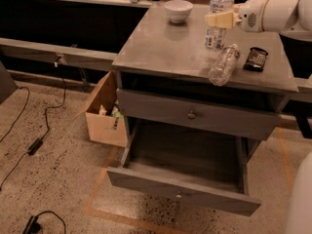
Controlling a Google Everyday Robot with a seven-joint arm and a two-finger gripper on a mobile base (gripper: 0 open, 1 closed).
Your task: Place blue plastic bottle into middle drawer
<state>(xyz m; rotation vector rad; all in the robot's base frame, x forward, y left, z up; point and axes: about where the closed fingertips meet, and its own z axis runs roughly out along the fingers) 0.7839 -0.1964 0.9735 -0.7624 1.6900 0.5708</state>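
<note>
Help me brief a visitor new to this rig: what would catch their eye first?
The cream gripper on the white arm reaches in from the right to the tall clear plastic bottle with a blue-and-white label, upright on the grey cabinet top. Below, the wide grey drawer with a small round knob stands pulled far out.

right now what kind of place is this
Probably a robotics lab or test space, not a home: orange tape lines on the speckled floor, loose power cables, and a cardboard box beside a bare grey drawer cabinet. The gripper is at the blue plastic bottle on the cabinet top.
</note>
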